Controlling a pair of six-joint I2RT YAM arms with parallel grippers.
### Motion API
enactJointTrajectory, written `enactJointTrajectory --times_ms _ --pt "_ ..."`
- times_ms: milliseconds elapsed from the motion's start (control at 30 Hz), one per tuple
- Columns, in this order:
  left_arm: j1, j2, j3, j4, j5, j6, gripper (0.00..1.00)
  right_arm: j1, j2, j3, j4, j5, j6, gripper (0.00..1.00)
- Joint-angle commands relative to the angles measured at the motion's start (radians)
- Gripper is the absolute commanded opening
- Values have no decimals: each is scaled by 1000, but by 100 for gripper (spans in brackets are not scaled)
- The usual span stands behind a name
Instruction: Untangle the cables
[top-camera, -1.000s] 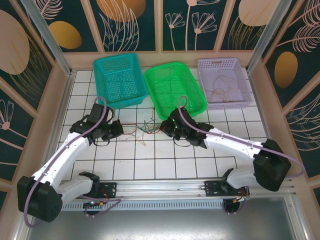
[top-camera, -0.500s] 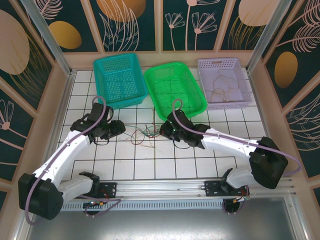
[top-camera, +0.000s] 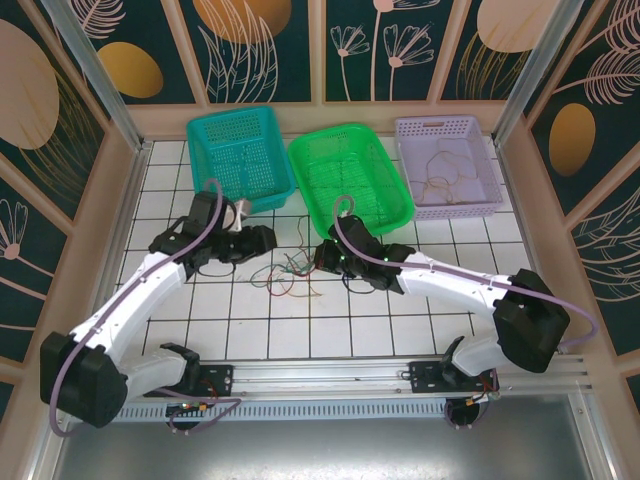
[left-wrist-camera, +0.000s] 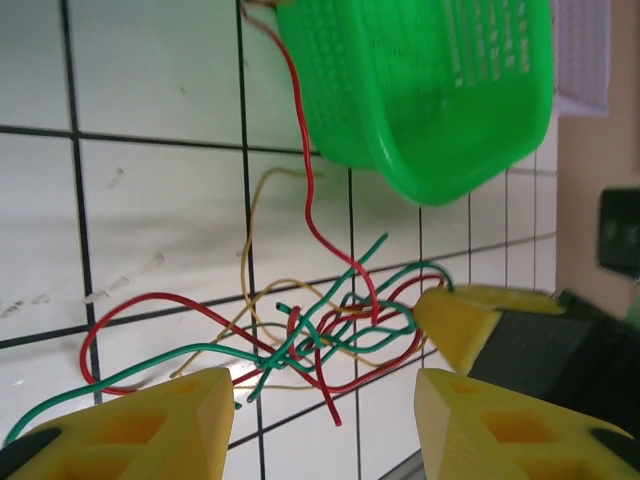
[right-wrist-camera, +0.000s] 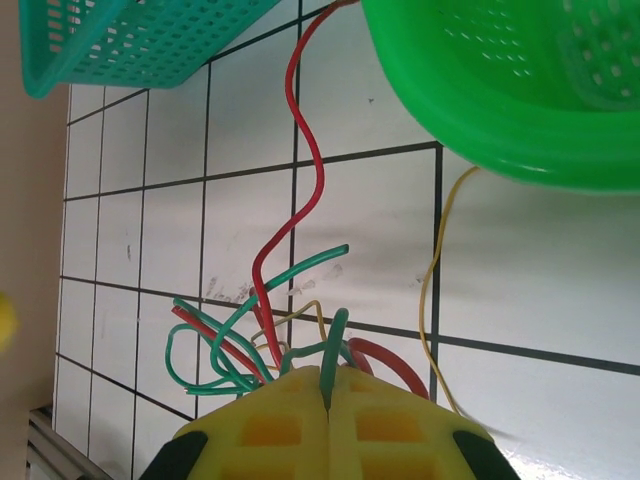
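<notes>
Overhead view: the cables (top-camera: 285, 272) lie in a loose knot on the tiled counter (top-camera: 330, 330), just in front of the green basket (top-camera: 350, 178), between the left pincer (top-camera: 262, 240) and the right pincer (top-camera: 322, 258). A few thin strands also lie in the lilac basket (top-camera: 447, 165). Left wrist view: the left pincer (left-wrist-camera: 320, 420) stands roughly half open just short of the cables (left-wrist-camera: 330, 330), with nothing between its fingers. Red, green and tan strands cross one another there. Right wrist view: the right pincer (right-wrist-camera: 328, 400) is closed tight, with a green strand (right-wrist-camera: 335, 350) nipped at the seam. Judgement: the separating step is in hand, with one side anchored. The next move calls for the left pincer to close on a single strand and draw it away from the anchor without dragging the rest.
</notes>
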Motion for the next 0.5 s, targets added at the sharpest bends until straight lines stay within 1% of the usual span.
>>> enactJointTrajectory --times_ms 0,67,167,233,367,467 --pt "-32 40 -25 26 16 105 53 6 4 43 23 -25 -45 0" --pt "-41 68 -47 45 8 113 57 4 0 52 27 -41 -50 0" --pt "-69 99 -62 111 5 104 58 5 4 62 32 -75 -58 0" --pt "-88 113 -58 142 -17 102 59 3 -1 56 50 -100 -59 0" --pt "-105 154 -55 149 -54 132 59 -12 -16 43 83 -154 -56 0" --pt "-110 175 -67 170 -56 148 56 -34 -32 20 125 -203 -37 0"
